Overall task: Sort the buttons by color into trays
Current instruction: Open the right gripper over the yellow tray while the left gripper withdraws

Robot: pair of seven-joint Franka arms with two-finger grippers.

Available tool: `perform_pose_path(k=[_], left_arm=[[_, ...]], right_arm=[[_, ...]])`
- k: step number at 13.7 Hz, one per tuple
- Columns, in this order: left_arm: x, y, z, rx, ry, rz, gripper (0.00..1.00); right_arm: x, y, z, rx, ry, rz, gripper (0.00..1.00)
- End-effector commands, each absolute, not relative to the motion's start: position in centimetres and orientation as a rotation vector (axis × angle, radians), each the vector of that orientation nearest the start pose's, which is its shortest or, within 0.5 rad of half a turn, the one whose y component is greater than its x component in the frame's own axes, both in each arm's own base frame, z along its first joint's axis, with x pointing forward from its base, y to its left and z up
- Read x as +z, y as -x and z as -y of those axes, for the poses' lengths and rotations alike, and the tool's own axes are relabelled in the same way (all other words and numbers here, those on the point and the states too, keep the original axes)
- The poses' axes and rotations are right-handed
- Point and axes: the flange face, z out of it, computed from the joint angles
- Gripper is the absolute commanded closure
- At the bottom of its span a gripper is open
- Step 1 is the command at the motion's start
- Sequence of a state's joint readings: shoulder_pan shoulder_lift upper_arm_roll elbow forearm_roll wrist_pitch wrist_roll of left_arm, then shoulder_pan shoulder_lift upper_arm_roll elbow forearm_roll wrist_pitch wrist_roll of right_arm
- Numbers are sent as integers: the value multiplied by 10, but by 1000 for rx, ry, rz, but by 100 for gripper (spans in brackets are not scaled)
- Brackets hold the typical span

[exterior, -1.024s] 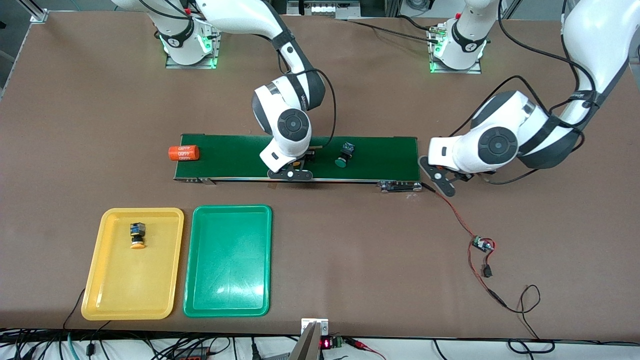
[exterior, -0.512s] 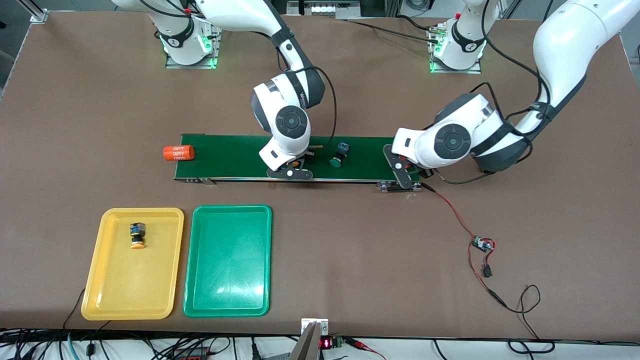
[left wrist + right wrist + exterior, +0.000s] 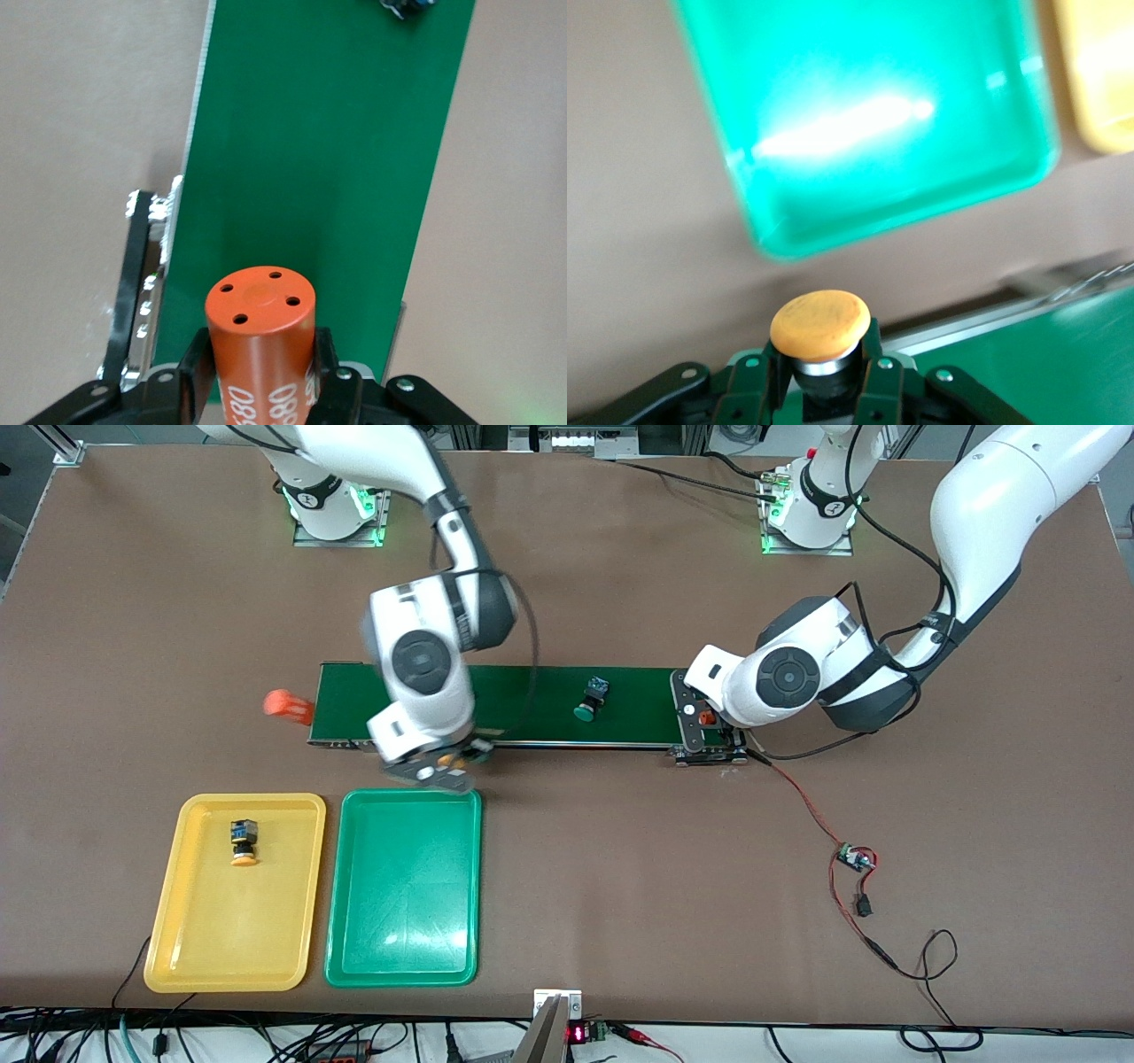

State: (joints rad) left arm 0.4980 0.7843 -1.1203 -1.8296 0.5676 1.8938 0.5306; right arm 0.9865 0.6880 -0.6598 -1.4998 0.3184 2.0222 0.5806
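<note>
**A:** Start nearest the front camera. What lies there?

**B:** Two trays side by side. The yellow tray (image 3: pixel 235 892) sits toward the right arm's end of the table, the green tray (image 3: pixel 405 887) just beside it. A yellow-capped button (image 3: pixel 243 842) lies in the yellow tray, in the part farther from the camera. The green tray holds nothing I can see.

**A:** And the right gripper?

**B:** The right gripper (image 3: pixel 440 766) is in the air over the strip of table between the green tray and the conveyor belt (image 3: pixel 532 704), at the tray's farther edge. Its fingers are closed on a second yellow-capped button (image 3: pixel 820 325); the right wrist view shows the round cap standing up between them, with the green tray and a corner of the yellow one past it.

**A:** Farther up, on the belt?

**B:** A green-capped button (image 3: pixel 588 700) lies on its side on the belt, about midway along it, touched by nothing.

**A:** Where is the left gripper?

**B:** The left gripper (image 3: pixel 706 722) is over the belt's end toward the left arm's end of the table. It grips an orange cylinder (image 3: pixel 260 341) with white print; the left wrist view shows the fingers (image 3: pixel 197 372) pressed to both sides of it, its flat end with four small holes facing the camera.

**A:** Anything else?

**B:** Another orange cylinder (image 3: pixel 287 705), blurred, is just off the belt's other end. A small circuit board (image 3: pixel 854 859) on red wires lies on the table toward the left arm's end.
</note>
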Motion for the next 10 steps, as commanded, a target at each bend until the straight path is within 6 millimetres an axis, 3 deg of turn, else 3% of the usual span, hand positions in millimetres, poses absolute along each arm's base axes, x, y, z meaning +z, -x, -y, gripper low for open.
perform_pose_path(k=[1, 2, 3, 4, 8, 10], left_arm=[[271, -540, 281, 364, 2469, -2157, 93], [261, -539, 281, 389, 2451, -2150, 90], [260, -537, 285, 396, 2441, -2148, 72], [262, -536, 288, 396, 2430, -2153, 1], [293, -544, 280, 416, 2457, -2066, 0], [317, -555, 259, 523, 2546, -1859, 0]], right_arm=[[326, -677, -226, -67, 3218, -444, 91], [317, -689, -197, -58, 3241, -374, 91], [311, -701, -171, -68, 3262, -307, 91], [301, -711, -149, -72, 3284, -248, 91], [262, -729, -97, -101, 3339, -83, 91], [242, -734, -84, -137, 3352, -80, 91]])
